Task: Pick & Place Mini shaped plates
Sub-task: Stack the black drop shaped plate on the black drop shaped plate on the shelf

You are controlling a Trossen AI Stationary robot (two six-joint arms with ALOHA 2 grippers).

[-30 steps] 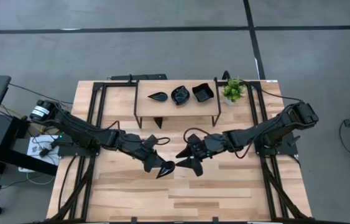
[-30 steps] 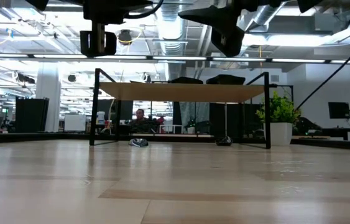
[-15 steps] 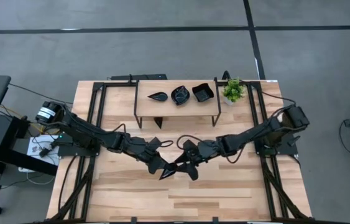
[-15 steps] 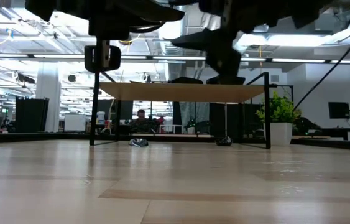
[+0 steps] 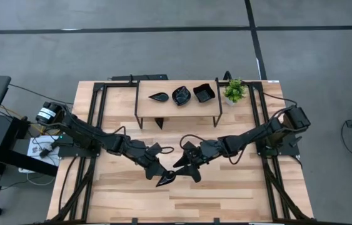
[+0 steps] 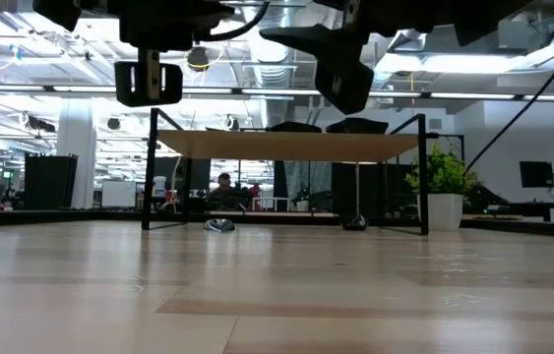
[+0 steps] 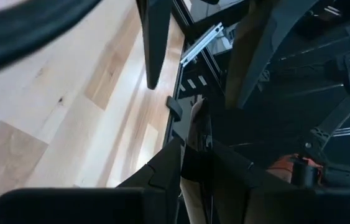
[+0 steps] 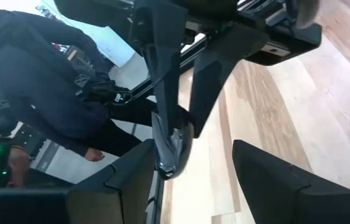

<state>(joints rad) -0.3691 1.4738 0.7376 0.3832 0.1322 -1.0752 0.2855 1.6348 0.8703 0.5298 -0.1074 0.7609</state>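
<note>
— So where's the plate (image 5: 166, 177)?
— Mid-air over the table (image 5: 226, 194), pinched by the left gripper (image 5: 158, 174); the right gripper (image 5: 185, 169), spread, flanks it.
— Risk?
— Early release might drop it.

Glossy blk plates (image 5: 181, 95), pale wood-grain table (image 5: 226, 194), matt blk metal shelf frame (image 5: 137, 106)

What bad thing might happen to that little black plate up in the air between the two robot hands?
1. It might slip. The left gripper pinches the small black plate by its thin edge, well above the table, so a drop could chip it.
2. The open right gripper sits very close, so the fingers might bump and knock the plate loose.
</note>
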